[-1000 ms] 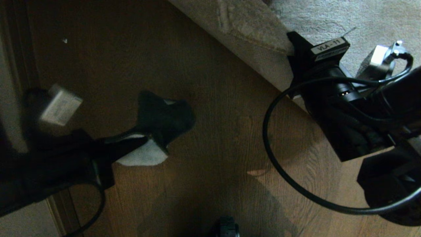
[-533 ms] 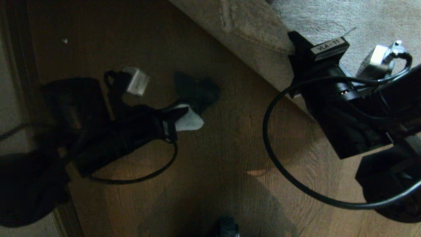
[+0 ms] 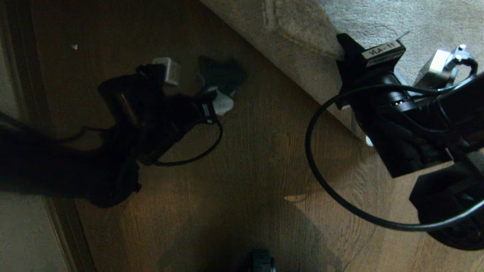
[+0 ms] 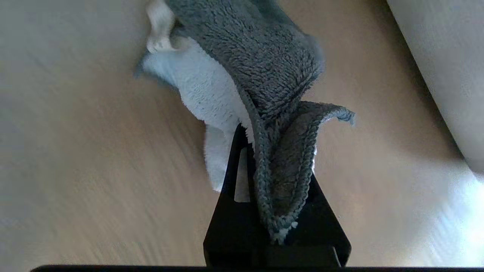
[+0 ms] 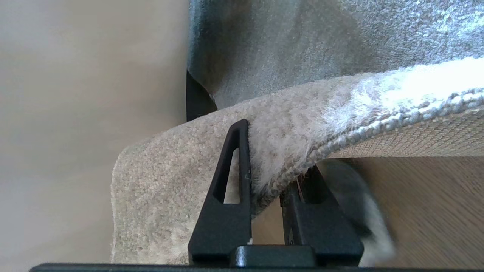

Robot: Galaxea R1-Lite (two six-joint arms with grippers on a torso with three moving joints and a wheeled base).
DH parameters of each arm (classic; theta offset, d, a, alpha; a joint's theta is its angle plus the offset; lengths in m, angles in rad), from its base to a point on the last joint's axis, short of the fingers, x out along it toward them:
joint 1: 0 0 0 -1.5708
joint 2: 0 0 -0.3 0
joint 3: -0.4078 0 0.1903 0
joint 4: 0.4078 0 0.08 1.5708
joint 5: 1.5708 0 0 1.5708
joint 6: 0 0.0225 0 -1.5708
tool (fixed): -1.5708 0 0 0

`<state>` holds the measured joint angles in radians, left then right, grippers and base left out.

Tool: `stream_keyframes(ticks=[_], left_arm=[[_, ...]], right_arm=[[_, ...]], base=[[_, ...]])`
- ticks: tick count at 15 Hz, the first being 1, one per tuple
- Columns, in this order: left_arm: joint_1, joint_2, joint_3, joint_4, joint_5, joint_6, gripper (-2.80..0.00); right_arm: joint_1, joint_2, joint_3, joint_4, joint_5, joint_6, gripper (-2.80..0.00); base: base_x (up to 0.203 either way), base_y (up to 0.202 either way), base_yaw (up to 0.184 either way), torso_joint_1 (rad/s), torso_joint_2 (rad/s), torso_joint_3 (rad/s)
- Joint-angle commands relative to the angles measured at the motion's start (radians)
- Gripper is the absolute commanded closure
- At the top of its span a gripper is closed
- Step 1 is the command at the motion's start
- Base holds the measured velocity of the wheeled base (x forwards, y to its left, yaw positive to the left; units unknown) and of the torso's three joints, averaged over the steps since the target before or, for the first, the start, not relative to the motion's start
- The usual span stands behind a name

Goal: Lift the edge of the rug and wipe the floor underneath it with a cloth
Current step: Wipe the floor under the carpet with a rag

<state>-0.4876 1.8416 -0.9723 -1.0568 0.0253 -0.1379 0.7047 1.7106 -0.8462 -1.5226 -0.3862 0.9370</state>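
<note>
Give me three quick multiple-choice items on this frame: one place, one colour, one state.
1. Where is the cloth?
A. on top of the rug
B. over bare floor, beside the rug
C. draped on the right arm

2. What colours is the cloth?
A. red and yellow
B. plain blue
C. white and dark grey

3. What state is the rug edge in?
A. flat on the floor
B. lifted, pinched by the right gripper
C. rolled into a tube

Answers: B, the left gripper holds it over floor planks; C, both sides show in the left wrist view; B, floor shows beneath the raised edge.
</note>
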Motion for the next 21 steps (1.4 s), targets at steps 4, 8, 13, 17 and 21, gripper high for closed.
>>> stream_keyframes(ticks=[4,8,13,17,21], left_arm=[[0.101,-0.012,-0.032,-0.062,-0.003,0.032,0.00],[0.163,-0.088,-0.009,-0.069,-0.004,0.059,0.00],[0.208,-0.214,0.174,-0.071,-0.005,0.076,0.00],[0.189,-0.354,0.420,-0.072,-0.006,0.079,0.00],[-0.045,-0.451,0.613,-0.065,0.000,0.079,0.00]], right_arm=[[-0.002,0.008,-0.001,-0.047,-0.003,0.005,0.00],[-0.001,0.007,0.001,-0.047,-0.002,0.005,0.00],[-0.001,0.000,0.002,-0.047,-0.002,0.005,0.00],[-0.001,-0.011,0.004,-0.047,0.006,0.005,0.00],[-0.001,-0.021,0.004,-0.047,0.006,0.004,0.00]], base=[[0.000,0.000,0.000,0.000,0.00,0.000],[0.000,0.000,0.000,0.000,0.00,0.000],[0.000,0.000,0.000,0.000,0.00,0.000],[0.000,0.000,0.000,0.000,0.00,0.000],[0.000,0.000,0.000,0.000,0.00,0.000]])
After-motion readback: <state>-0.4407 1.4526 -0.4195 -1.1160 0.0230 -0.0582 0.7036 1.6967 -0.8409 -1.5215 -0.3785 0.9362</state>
